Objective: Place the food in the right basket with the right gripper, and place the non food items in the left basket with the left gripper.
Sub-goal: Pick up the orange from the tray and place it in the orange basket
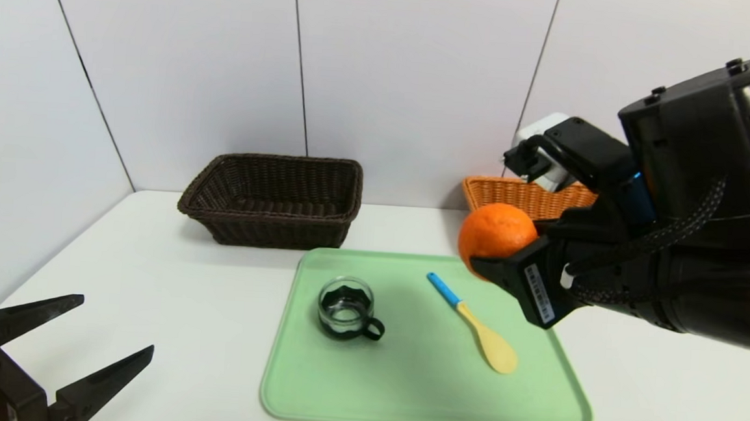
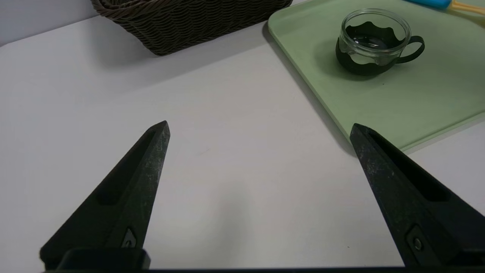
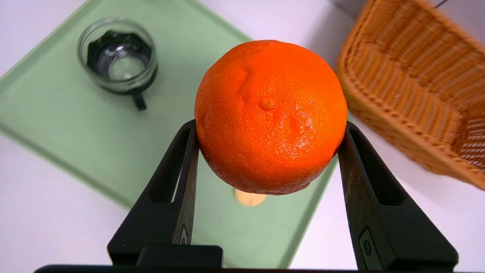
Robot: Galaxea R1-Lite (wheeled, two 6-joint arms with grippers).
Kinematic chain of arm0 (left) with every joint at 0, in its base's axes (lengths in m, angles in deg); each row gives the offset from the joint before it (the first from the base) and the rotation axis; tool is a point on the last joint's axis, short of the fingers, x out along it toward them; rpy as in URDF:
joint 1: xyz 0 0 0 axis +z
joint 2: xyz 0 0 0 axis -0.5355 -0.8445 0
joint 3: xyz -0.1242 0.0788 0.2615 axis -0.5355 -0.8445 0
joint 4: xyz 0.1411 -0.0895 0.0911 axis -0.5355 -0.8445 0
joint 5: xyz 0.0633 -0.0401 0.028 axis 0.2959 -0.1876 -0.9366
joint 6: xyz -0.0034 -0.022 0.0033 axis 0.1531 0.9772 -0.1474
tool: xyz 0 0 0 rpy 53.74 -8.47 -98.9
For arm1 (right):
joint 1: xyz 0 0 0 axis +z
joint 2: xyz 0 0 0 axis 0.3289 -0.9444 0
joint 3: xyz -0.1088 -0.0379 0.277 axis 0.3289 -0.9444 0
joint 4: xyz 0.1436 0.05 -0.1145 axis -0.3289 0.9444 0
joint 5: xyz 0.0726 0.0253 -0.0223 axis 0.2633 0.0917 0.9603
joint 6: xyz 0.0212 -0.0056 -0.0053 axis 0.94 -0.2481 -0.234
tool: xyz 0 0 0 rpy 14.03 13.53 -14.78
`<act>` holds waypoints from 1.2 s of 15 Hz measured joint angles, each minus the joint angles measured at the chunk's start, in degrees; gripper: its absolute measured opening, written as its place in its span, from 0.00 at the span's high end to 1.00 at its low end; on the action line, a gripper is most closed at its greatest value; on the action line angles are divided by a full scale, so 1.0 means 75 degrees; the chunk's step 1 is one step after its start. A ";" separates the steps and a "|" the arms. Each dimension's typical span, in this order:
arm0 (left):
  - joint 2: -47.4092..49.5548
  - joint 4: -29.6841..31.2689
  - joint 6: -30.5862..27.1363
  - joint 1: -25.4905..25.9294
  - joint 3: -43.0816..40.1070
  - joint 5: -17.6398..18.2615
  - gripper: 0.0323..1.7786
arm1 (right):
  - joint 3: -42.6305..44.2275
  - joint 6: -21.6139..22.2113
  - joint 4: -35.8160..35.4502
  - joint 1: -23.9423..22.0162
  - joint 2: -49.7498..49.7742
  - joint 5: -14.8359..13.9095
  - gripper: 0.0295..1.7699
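Note:
A round orange fruit [image 1: 496, 231] [image 3: 269, 113] hangs above the green tray's far right corner, and my right gripper [image 3: 268, 131] is shut on it, one finger pressed to each side. The orange-tan right basket [image 1: 522, 195] [image 3: 413, 79] stands just behind the fruit. On the tray stand the glass cup with a black base [image 1: 345, 308] [image 2: 373, 40] [image 3: 118, 55] and the blue-handled beige spoon [image 1: 472, 322]. The dark brown left basket [image 1: 276, 199] [image 2: 182, 22] is at the back left. My left gripper [image 1: 114, 325] [image 2: 259, 127] waits open and empty over the table's front left.
The green tray [image 1: 429, 389] [image 2: 435, 102] [image 3: 64, 125] fills the middle of the white table. White wall panels close off the back and the left side. My right arm's bulk [image 1: 707, 211] covers the right side and part of the tan basket.

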State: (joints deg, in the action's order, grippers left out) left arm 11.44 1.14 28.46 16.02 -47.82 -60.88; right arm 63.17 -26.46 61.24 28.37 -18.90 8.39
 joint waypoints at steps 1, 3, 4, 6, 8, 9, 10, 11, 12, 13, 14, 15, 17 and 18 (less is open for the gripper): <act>0.0002 -0.0008 -0.0013 0.0000 0.0000 -0.0018 0.05 | 0.0029 -0.0180 -0.0180 -0.0187 0.0024 -0.0008 0.41; 0.0011 -0.0015 -0.0013 0.0000 -0.0010 -0.0089 0.05 | 0.0047 -0.0556 -0.0580 -0.0601 0.0059 -0.0008 0.41; 0.0015 -0.0015 -0.0013 0.0003 -0.0015 -0.0102 0.05 | 0.0047 -0.0754 -0.0831 -0.0840 0.0068 0.0000 0.41; 0.0016 -0.0015 -0.0013 0.0010 -0.0021 -0.0099 0.05 | 0.0047 -0.1011 -0.1338 -0.1216 0.0059 0.0003 0.41; 0.0016 -0.0018 -0.0015 0.0013 -0.0024 -0.0102 0.05 | 0.0047 -0.1195 -0.1781 -0.1577 0.0011 0.0023 0.41; 0.0016 -0.0021 -0.0013 0.0013 -0.0029 -0.0111 0.05 | 0.0047 -0.1273 -0.1918 -0.1755 -0.0029 0.0029 0.41; 0.0016 -0.0021 -0.0018 0.0015 -0.0033 -0.0125 0.05 | 0.0037 -0.1346 -0.2081 -0.1947 -0.0093 0.0034 0.41; 0.0026 -0.0021 -0.0018 0.0015 -0.0042 -0.0133 0.05 | 0.0036 -0.1438 -0.2298 -0.2157 -0.0177 0.0041 0.41; 0.0041 -0.0023 -0.0021 0.0018 -0.0059 -0.0145 0.05 | 0.0036 -0.1552 -0.2563 -0.2384 -0.0283 0.0049 0.41; 0.0052 -0.0026 -0.0015 0.0024 -0.0091 -0.0151 0.05 | 0.0036 -0.1673 -0.2883 -0.2635 -0.0416 0.0088 0.41; 0.0063 -0.0026 -0.0013 0.0024 -0.0124 -0.0151 0.05 | 0.0037 -0.1775 -0.3118 -0.2866 -0.0551 0.0169 0.41; 0.0078 -0.0026 -0.0013 0.0024 -0.0146 -0.0159 0.05 | 0.0076 -0.1874 -0.3251 -0.3079 -0.0681 0.0327 0.41; 0.0093 -0.0037 -0.0015 0.0024 -0.0161 -0.0158 0.05 | 0.0361 -0.1946 -0.3295 -0.3469 -0.0985 0.0585 0.41; 0.0093 -0.0081 -0.0018 0.0028 -0.0164 -0.0158 0.05 | 0.0585 -0.1963 -0.3254 -0.3643 -0.1148 0.0655 0.41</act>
State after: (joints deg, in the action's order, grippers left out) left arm 12.13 0.53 28.32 16.23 -49.05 -62.06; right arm 67.55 -41.19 36.84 1.05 -27.51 13.31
